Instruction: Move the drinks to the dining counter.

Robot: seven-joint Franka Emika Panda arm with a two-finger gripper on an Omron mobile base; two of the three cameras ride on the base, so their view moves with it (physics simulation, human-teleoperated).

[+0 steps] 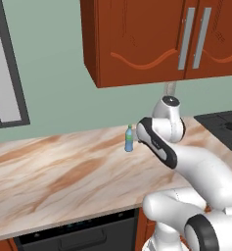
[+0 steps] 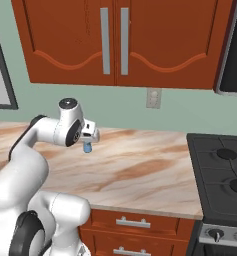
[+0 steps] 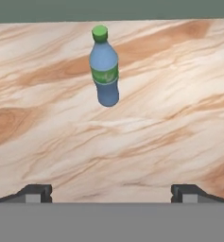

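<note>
Hand view, left to right: left fingertip point(image 3: 35, 193) low at lower left, blue plastic bottle point(image 3: 104, 68) upright in the upper centre-left on the veined marble counter point(image 3: 179, 118), right fingertip at lower right; the gripper point(image 3: 111, 193) stands spread wide, holding nothing. The bottle lies ahead of the gripper, well apart and a little left of its midline, long axis vertical. The coming reach likely needs a forward advance with a slight leftward correction.
</note>
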